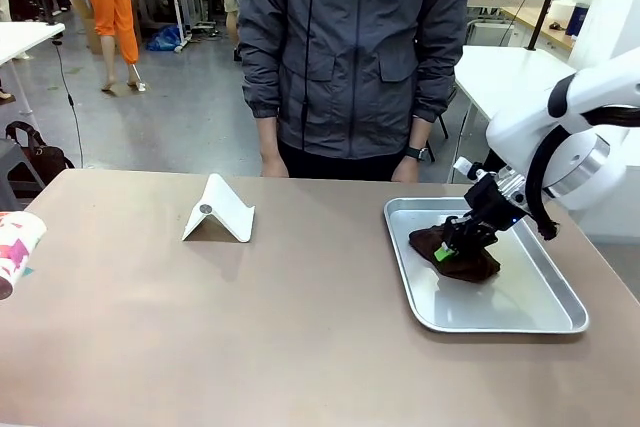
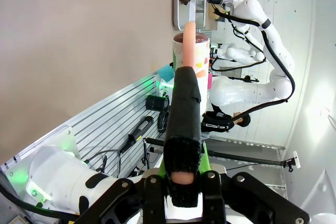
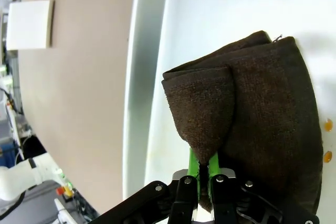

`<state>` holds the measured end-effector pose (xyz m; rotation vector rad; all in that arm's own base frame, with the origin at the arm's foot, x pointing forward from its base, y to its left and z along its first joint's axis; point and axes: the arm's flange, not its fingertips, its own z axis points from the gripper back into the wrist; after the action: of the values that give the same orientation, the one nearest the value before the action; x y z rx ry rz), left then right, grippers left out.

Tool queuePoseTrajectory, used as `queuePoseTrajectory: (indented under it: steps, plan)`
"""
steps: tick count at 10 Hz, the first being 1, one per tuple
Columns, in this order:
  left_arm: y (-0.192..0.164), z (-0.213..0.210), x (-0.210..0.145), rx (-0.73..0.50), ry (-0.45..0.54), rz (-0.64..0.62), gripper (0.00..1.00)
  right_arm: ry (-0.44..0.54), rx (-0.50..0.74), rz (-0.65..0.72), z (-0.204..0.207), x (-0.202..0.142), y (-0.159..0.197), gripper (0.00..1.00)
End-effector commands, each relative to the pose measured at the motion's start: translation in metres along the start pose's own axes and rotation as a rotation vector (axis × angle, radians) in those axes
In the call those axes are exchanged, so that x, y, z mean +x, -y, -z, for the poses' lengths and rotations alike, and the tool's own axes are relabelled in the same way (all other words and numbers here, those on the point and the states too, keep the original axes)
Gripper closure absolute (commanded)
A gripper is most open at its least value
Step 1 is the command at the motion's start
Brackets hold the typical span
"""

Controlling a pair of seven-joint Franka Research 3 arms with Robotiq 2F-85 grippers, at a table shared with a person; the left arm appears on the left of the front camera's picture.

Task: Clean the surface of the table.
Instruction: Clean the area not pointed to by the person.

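Observation:
The brownish table (image 1: 250,317) carries a silver tray (image 1: 520,319) at the right. A dark brown cloth (image 1: 472,263) lies bunched in the tray. My right gripper (image 1: 452,247) reaches down into it. In the right wrist view the right gripper (image 3: 202,170) is shut on a raised fold of the cloth (image 3: 262,108), over the tray's left side (image 3: 142,77). My left gripper (image 2: 188,74) is shut on the black handle of a printed roller. This roller (image 1: 15,245) pokes in at the table's left edge.
A white folded stand (image 1: 220,212) sits on the table left of centre. A person in a grey jacket (image 1: 350,57) stands at the far edge, hands down. Small orange spots (image 3: 327,125) mark the tray floor beside the cloth.

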<state>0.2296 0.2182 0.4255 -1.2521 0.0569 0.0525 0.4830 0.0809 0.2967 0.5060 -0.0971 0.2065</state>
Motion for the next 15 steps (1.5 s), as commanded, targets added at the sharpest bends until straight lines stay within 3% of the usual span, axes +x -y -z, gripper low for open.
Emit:
queuePoseTrajectory:
  steps: [1,3,7,10,13,15]
  plan:
    - [0.004,-0.002,-0.003,-0.018,-0.002,0.007,0.78,0.007,0.028,0.015,0.009,-0.006,0.000,0.93]
    - [0.004,-0.002,-0.003,-0.018,-0.002,0.007,0.78,0.000,0.096,0.017,0.001,-0.008,-0.004,0.93]
    - [0.004,-0.002,-0.003,-0.018,-0.002,0.007,0.78,0.111,0.372,0.110,-0.091,-0.034,-0.012,0.93]
    - [0.004,-0.002,-0.003,-0.018,-0.002,0.007,0.78,0.115,0.704,0.201,-0.143,-0.062,-0.005,0.93]
    - [0.004,-0.002,-0.003,-0.018,-0.002,0.007,0.78,0.137,0.861,0.301,-0.179,-0.124,0.012,0.93]
    - [0.004,-0.002,-0.003,-0.018,-0.002,0.007,0.78,0.153,0.865,0.316,-0.186,-0.180,0.027,0.93]
